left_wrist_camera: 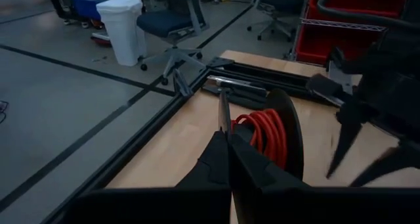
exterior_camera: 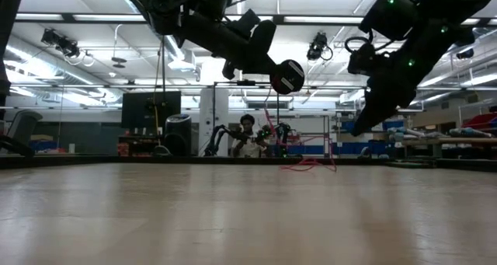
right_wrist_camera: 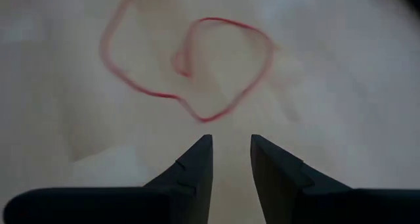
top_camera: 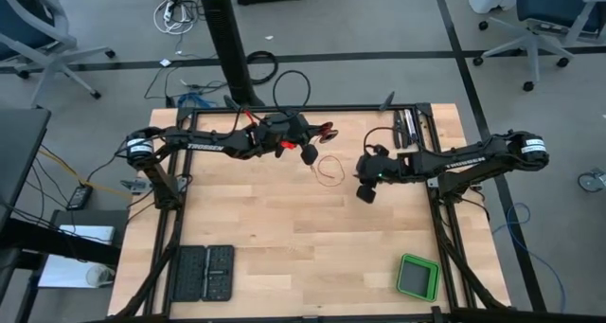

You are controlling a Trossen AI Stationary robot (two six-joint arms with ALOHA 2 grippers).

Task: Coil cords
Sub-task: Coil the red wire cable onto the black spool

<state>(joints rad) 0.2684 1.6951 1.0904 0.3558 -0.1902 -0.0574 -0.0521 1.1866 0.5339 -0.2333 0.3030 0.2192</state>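
Note:
The thin red-orange cord lies partly in loose loops (top_camera: 329, 169) on the wooden table's middle; the loops also show in the right wrist view (right_wrist_camera: 197, 66) and the low view (exterior_camera: 311, 164). The rest is wound on a dark-flanged spool (left_wrist_camera: 266, 135). My left gripper (left_wrist_camera: 226, 142) is shut on this spool, raised over the far middle of the table (top_camera: 311, 141). In the low view a strand (exterior_camera: 270, 125) rises from the loops toward the spool (exterior_camera: 289, 76). My right gripper (right_wrist_camera: 231, 145) is open and empty, above the table just right of the loops (top_camera: 367, 186). My left gripper pinches the spool's thin dark flange (left_wrist_camera: 224, 112), seen edge-on, between its two fingers. The wound cord and the other flange (left_wrist_camera: 289, 132) sit to one side of the fingers. The spool is lifted clear of the table.
A green box (top_camera: 417, 278) sits near the front right corner. Two black ridged trays (top_camera: 202, 273) lie at the front left. Dark tools (top_camera: 409, 126) lie at the far right edge. A person (exterior_camera: 247, 137) shows far behind the table.

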